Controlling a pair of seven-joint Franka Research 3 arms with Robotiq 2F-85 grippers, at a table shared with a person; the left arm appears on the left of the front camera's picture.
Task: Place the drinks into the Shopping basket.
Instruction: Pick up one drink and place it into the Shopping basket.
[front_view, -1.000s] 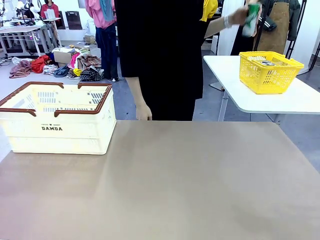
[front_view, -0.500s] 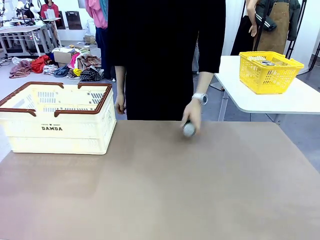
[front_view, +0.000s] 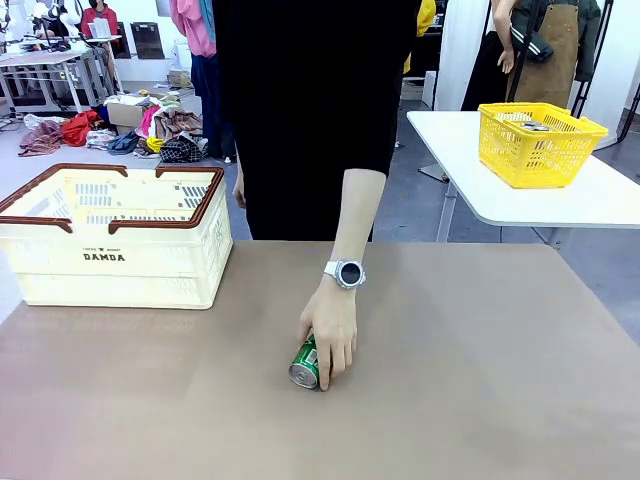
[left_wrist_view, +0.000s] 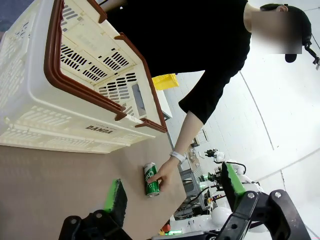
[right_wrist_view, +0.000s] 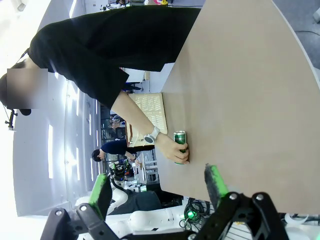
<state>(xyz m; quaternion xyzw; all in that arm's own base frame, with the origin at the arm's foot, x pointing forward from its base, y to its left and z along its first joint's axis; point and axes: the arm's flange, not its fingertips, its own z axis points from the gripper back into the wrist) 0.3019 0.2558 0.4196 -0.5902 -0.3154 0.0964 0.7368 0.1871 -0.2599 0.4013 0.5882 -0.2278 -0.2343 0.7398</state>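
My left fingers and right fingers gape; the sideways green can may roll when the hand releases.

Worktop: flat, tan-brown surface, two items resting on it. A green can lies on its side ahead of the left tool, in line with the gap between the tool's spread fingers. A person's hand rests on the can. The Shopping basket stands upright ahead of that tool and off to one side, well apart from the can.
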